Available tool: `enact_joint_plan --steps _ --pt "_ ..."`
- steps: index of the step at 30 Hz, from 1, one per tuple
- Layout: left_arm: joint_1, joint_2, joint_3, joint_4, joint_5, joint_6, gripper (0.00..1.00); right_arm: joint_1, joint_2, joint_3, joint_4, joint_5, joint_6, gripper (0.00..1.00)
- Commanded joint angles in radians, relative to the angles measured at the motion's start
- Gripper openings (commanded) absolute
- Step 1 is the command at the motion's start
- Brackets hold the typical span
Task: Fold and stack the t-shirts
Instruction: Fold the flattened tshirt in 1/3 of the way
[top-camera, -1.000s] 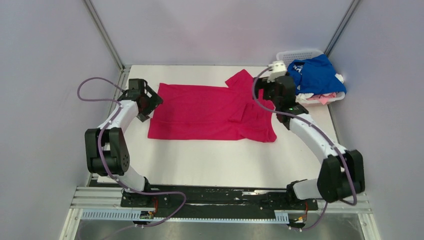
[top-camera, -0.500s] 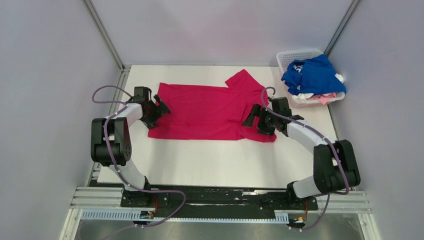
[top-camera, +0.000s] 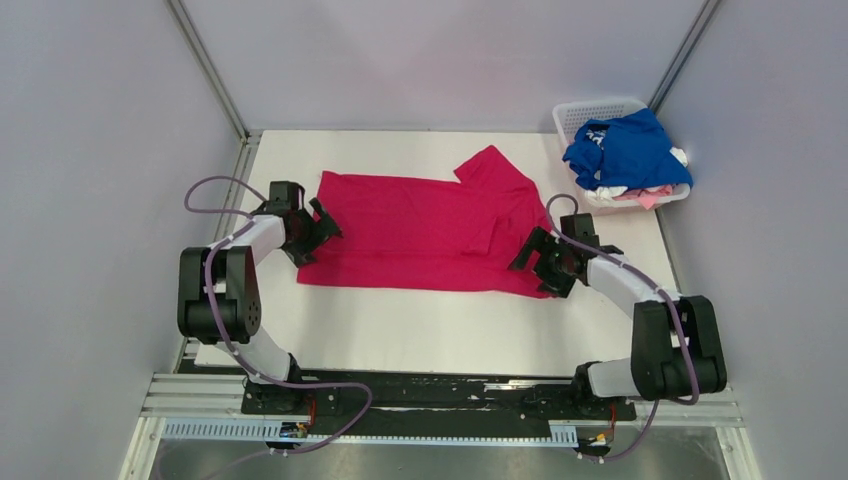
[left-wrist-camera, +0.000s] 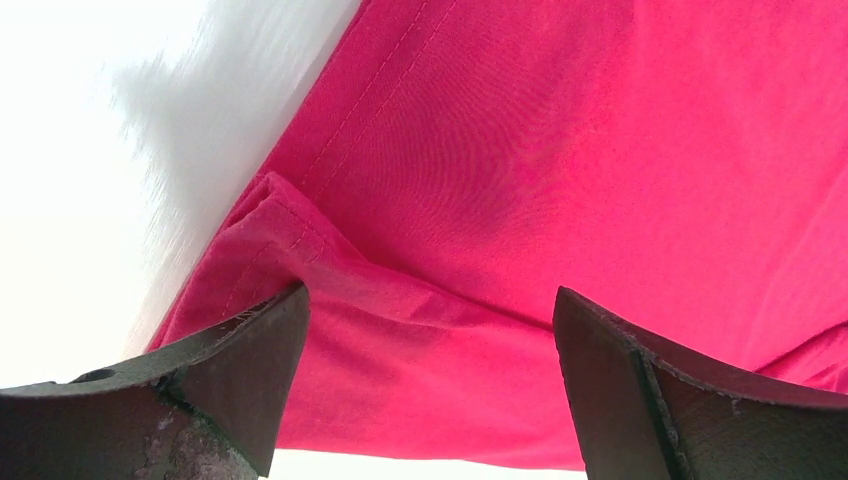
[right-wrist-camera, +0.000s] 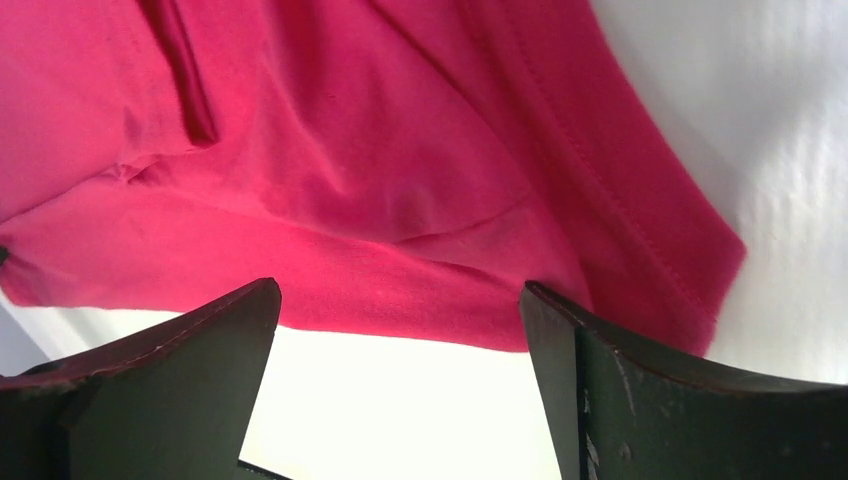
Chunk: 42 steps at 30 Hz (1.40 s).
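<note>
A magenta-red t-shirt (top-camera: 420, 225) lies spread flat across the middle of the white table (top-camera: 440, 330), one sleeve sticking up at the back. My left gripper (top-camera: 322, 226) hovers low over its left hem corner, jaws wide open with red cloth (left-wrist-camera: 430, 380) between them but not pinched. At the shirt's near right corner my right gripper (top-camera: 535, 262) is also open, the cloth edge (right-wrist-camera: 400, 290) just beyond its fingertips (right-wrist-camera: 590, 380). A royal blue t-shirt (top-camera: 628, 150) lies heaped on white and pale pink shirts (top-camera: 650, 195) in the basket.
A white lattice basket (top-camera: 595, 110) stands at the table's back right corner. Grey walls and metal frame posts close in the table on three sides. Purple cables loop off both arms.
Both arms have dropped down and drawn toward me. The right gripper moved from the basket side to the shirt's near right corner; the left settled onto the left hem corner.
</note>
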<state>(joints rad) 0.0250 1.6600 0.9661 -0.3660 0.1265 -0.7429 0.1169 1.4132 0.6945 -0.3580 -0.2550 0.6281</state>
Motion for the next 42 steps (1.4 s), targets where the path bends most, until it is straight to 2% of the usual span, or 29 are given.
enact_joint_plan --steps 1,8,13,18,21,25,32,42 --pt "-0.012 -0.059 -0.067 -0.139 -0.025 0.041 1.0 -0.002 -0.085 -0.078 -0.222 0.159 0.029 1.0" --pt "-0.093 -0.167 -0.131 -0.241 -0.033 0.029 1.0 -0.002 -0.26 -0.145 -0.322 0.136 0.082 1.0" --pt "-0.111 -0.284 -0.115 -0.288 -0.117 0.022 1.0 0.005 -0.424 -0.064 -0.338 0.13 0.029 1.0" --pt "-0.111 -0.319 -0.037 -0.295 -0.17 0.027 1.0 0.062 -0.48 0.029 -0.29 -0.003 -0.062 1.0" --pt "-0.111 -0.311 -0.006 -0.281 -0.177 0.027 1.0 0.126 -0.421 0.036 -0.187 -0.084 -0.052 1.0" --pt "-0.111 -0.288 0.027 -0.273 -0.182 0.038 1.0 0.214 -0.237 0.103 -0.079 -0.024 -0.026 1.0" --pt "-0.111 -0.287 0.024 -0.279 -0.2 0.052 1.0 0.229 0.078 0.211 0.027 -0.001 0.007 1.0" --pt "-0.111 -0.279 0.007 -0.278 -0.194 0.055 1.0 0.294 0.259 0.288 0.072 -0.006 0.006 1.0"
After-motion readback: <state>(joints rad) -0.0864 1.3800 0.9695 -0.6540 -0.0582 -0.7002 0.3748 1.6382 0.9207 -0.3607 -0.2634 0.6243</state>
